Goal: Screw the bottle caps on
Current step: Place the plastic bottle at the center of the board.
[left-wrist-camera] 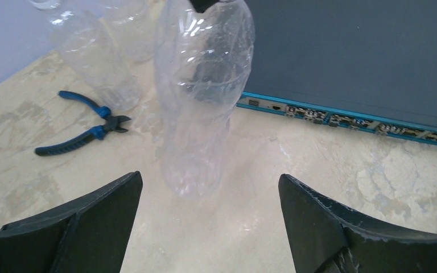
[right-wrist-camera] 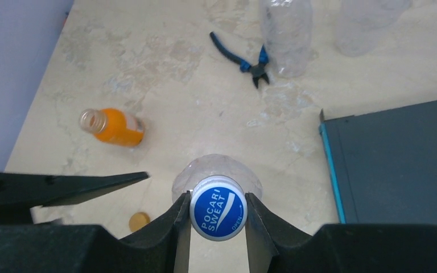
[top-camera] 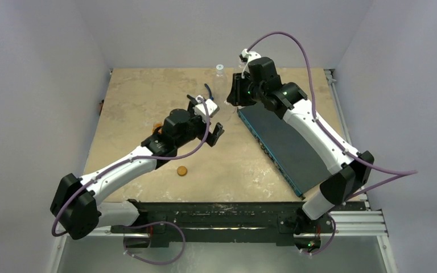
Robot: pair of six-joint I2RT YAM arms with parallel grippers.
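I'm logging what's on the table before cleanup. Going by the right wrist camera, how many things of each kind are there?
Clear plastic bottles: 3
Orange bottle: 1
Blue bottle cap: 1
Orange-brown bottle cap: 1
Blue-handled pliers: 1
Dark flat box: 1
Total: 8

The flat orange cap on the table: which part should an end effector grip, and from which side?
Grip the orange cap by its rim, at two opposite edges, coming straight down from above. It lies flat and low on the table with bare surface all round, so a sideways approach would likely find little to hold.
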